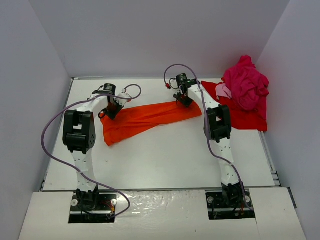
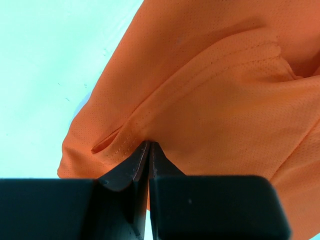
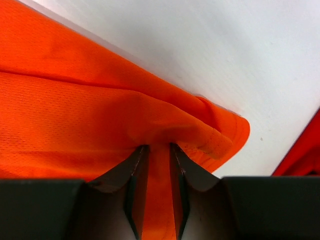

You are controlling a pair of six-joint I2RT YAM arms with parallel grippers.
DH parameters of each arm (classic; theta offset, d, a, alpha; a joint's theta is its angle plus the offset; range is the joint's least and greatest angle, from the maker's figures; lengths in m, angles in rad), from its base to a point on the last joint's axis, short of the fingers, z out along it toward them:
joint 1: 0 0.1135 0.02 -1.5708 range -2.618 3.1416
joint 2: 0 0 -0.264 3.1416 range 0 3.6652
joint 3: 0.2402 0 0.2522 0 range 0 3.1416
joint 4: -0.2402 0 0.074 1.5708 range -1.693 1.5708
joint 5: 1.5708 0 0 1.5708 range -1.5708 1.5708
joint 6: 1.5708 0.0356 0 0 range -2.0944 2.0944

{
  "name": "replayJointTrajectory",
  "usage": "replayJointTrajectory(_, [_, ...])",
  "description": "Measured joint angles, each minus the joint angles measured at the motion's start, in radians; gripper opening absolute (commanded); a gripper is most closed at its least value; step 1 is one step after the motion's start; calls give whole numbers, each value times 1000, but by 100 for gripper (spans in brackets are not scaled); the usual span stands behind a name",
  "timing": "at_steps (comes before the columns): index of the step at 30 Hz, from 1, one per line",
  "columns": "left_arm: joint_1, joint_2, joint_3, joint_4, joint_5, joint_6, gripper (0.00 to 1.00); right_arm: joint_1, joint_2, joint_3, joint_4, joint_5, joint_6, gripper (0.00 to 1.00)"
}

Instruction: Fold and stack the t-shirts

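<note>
I'm mid-fold: the bright orange-red mesh t-shirt [image 1: 150, 117] lies in a long band across the white table's [image 1: 165, 160] far middle. My left hand [image 2: 149, 144] pinches its left end, and my right hand [image 3: 156, 147] is open over its right end. Next, I judge, the right should close, then both lift together, evenly.

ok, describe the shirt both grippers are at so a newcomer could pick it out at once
On the white table, look near the middle. The orange-red t-shirt lies there as a long wrinkled band, the left gripper pinching one end, the right gripper open at the other. Unlike the red t-shirt and magenta-pink t-shirt heaped at far right, it is brighter orange and stretched out.
</note>
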Motion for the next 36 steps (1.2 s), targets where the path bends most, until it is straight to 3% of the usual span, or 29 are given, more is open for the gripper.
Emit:
replayJointTrajectory(1, [0,0,-1,2,0,0,0,0,0,0,0,11,2,55])
replayJointTrajectory(4, [0,0,-5,4,0,0,0,0,-6,0,9,47,7,68])
replayJointTrajectory(10, [0,0,-5,4,-3,1,17,4,-15,-1,11,49,18,68])
replayJointTrajectory(12, [0,0,-5,4,-3,2,20,5,-15,-1,11,48,18,64])
replayJointTrajectory(14, [0,0,-5,4,-3,2,18,5,-15,-1,11,41,18,52])
replayJointTrajectory(18, [0,0,-4,3,-3,3,2,4,-15,-1,10,-5,8,17])
replayJointTrajectory(19, [0,0,-4,3,-3,3,1,3,-14,-1,9,-23,-3,0])
replayJointTrajectory(28, [0,0,-4,5,-4,4,0,-3,-1,-1,4,-74,-15,0])
replayJointTrajectory(29, [0,0,-5,6,-5,4,0,-4,-1,-1,4,-75,-16,3])
replayJointTrajectory(30, [0,0,-5,7,-5,4,0,-4,-1,-1,4,-76,-16,15])
replayJointTrajectory(32, [0,0,-5,9,-7,4,0,-6,-1,-1,5,-74,-18,55])
replayJointTrajectory(33, [0,0,-5,9,-7,4,0,-8,-2,-1,7,-71,-18,67])
replayJointTrajectory(36, [0,0,-6,12,-7,5,0,-10,-15,0,18,-44,-19,71])
